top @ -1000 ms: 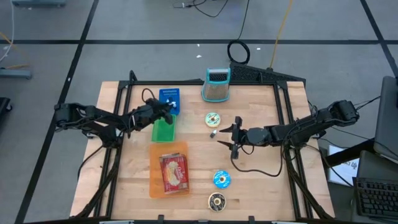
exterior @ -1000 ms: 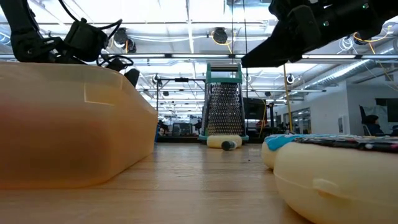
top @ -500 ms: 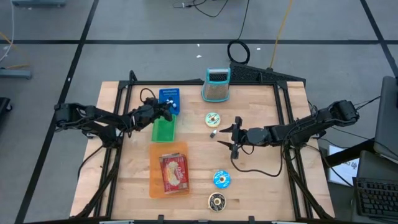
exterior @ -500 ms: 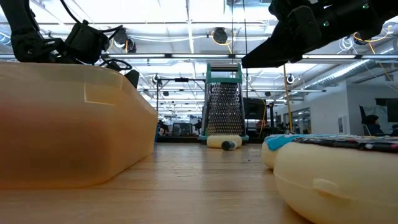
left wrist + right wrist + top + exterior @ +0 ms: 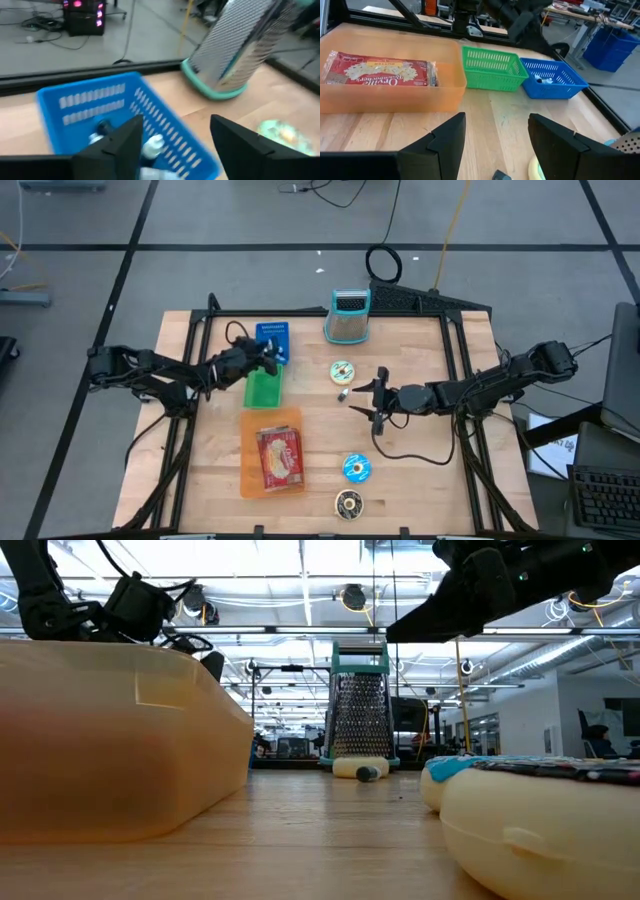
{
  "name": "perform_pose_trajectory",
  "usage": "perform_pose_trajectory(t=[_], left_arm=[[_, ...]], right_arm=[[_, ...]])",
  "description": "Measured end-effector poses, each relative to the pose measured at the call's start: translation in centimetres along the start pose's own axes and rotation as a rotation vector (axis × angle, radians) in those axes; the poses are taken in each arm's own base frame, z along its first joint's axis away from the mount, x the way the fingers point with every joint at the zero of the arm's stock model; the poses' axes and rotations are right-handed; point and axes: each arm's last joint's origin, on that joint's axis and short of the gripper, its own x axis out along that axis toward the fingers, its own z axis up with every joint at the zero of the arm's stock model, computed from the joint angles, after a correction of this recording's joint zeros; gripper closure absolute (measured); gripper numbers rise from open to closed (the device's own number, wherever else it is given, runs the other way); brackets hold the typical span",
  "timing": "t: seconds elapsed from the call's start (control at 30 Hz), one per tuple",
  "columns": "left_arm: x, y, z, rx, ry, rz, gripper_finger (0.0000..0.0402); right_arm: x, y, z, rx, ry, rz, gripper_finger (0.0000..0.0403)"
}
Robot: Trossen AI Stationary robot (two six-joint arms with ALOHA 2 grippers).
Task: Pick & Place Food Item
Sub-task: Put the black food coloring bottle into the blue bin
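We have our left gripper (image 5: 172, 142) spread open over the blue basket (image 5: 95, 107), upper centre, a small white item (image 5: 152, 145) inside; round food items (image 5: 342, 371) remain.

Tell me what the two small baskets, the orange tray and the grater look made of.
Blue basket and green basket: moulded plastic, going by the slotted walls and even colour. Orange tray: translucent plastic, since light passes through its walls. Grater: perforated, shiny metal faces, with a teal rim and handle that look plastic.
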Motion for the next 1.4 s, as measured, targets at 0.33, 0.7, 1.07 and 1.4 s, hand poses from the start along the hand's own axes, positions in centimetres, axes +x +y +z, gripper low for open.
perform_pose_trajectory(t=[0.33, 0.7, 1.07, 1.4], left_arm=[[0.4, -2.5, 2.7, -0.009, -0.113, -0.242, 0.0138], [0.0, -6.0, 4.3, 0.036, -0.157, -0.371, 0.0150], [-0.6, -6.9, 3.4, 0.057, -0.113, -0.411, 0.0147], [-0.6, -6.9, 3.2, 0.059, -0.089, -0.403, 0.0147]], right_arm=[[2.4, -2.5, -3.2, 0.131, 0.139, 0.078, 0.0201], [7.1, -6.0, -9.3, 0.056, 0.230, 0.166, 0.0202], [8.0, -6.9, -11.6, -0.012, 0.265, 0.199, 0.0203], [8.0, -6.6, -11.4, 0.169, 0.266, 0.160, 0.0216]])
